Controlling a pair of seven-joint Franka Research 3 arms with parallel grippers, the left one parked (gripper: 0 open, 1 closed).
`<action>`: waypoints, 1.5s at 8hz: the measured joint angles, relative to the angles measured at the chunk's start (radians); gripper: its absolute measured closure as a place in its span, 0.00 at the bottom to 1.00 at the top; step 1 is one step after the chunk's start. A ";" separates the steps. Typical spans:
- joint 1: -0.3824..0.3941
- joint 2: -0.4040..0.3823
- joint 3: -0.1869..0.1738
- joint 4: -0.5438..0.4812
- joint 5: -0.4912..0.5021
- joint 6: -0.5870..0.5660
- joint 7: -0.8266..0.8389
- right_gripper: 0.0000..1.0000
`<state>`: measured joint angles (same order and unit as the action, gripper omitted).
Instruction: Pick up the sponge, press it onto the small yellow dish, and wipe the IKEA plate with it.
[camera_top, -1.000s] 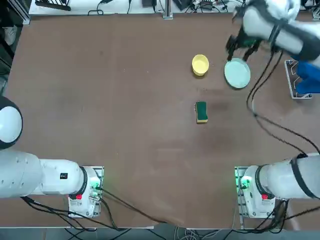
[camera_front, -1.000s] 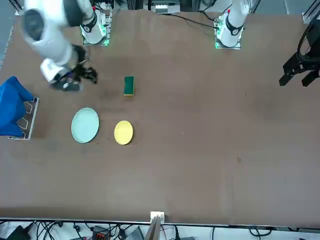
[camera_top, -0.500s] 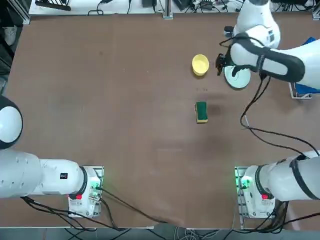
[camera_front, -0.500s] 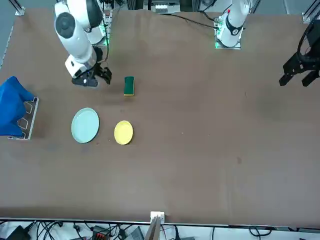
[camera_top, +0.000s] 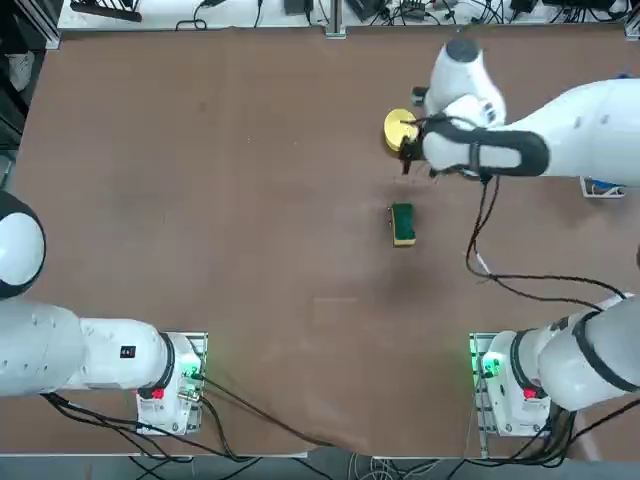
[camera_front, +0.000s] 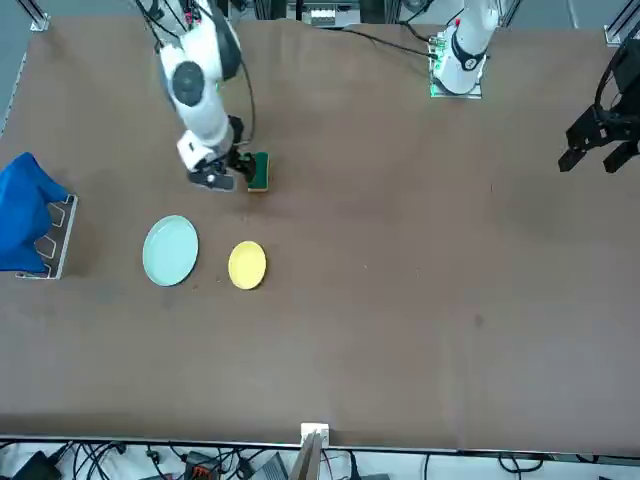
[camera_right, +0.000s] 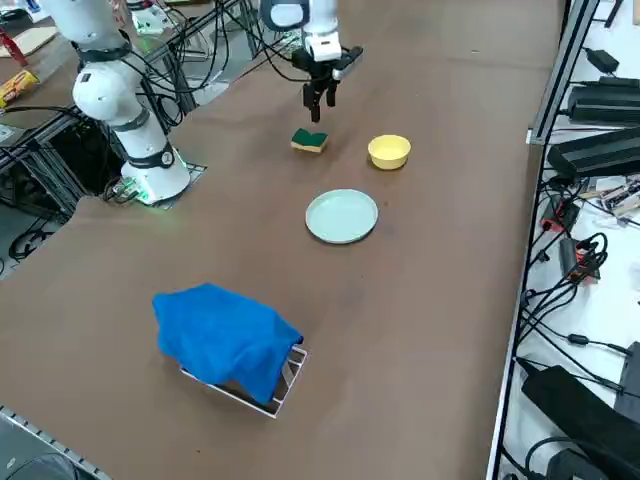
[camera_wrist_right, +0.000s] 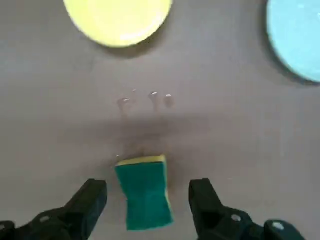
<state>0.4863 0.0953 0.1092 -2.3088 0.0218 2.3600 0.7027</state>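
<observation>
Right gripper (camera_wrist_right: 148, 200) hangs over the table, fingers wide apart with nothing between them, presumably to pass either side of the block on descent. Sponge (camera_wrist_right: 144, 195) lies on the tabletop below, green face up; that likely leaves its narrow width to be pinched. Beyond it, the small yellow dish (camera_wrist_right: 120, 17) sits upright, probably for the pressing. IKEA plate (camera_right: 341, 216) rests beside the dish, apart, bare for wiping.
</observation>
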 joint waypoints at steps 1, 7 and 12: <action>0.020 0.020 0.000 -0.022 0.000 0.048 0.003 0.00; 0.070 0.094 -0.001 -0.077 -0.001 0.133 0.003 0.00; 0.084 0.145 -0.001 -0.077 -0.001 0.147 0.003 0.00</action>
<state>0.5705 0.2399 0.1079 -2.3854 0.0211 2.5074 0.7054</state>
